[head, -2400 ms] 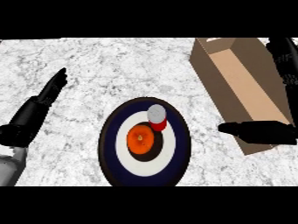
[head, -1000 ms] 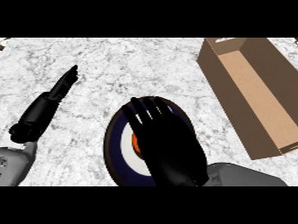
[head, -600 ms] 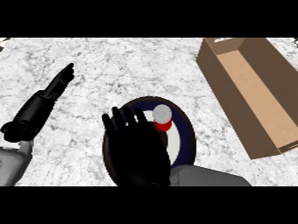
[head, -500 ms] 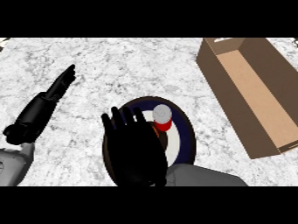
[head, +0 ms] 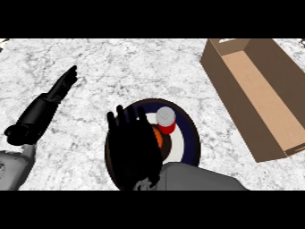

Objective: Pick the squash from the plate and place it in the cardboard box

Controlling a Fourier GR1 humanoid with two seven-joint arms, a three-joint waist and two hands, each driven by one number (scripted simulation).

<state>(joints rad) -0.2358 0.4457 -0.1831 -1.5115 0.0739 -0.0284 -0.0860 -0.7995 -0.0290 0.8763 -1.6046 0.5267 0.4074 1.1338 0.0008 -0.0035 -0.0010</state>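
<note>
since a second ago the right hand (head: pixel 131 143) is sitting further toward the plate's left side, still covering most of its middle. over the last half second it is barely shifting at all. it is coming in from the lower edge on its grey forearm (head: pixel 191 179) and is lying over the left and near parts of the plate (head: pixel 193 138). its fingers are stretching straight out and slightly spread toward the far side, and they are holding nothing.

the squash (head: pixel 164 120) is showing as a small piece, grey on top and red below. it is still sitting on the far part of the plate, just right of the right hand's fingertips. whether a finger is touching it is not clear. a patch of an orange fruit on the plate is peeking out beside the hand, below the squash.

the cardboard box (head: pixel 230 89) is lying open on the marble counter (head: pixel 115 67) at the right, apart from the plate. its long side is running from the far edge down toward the lower right.

the left hand (head: pixel 46 107) is resting at the left of the view, well apart from the plate, with its fingers straight and together, pointing up and to the right.
</note>
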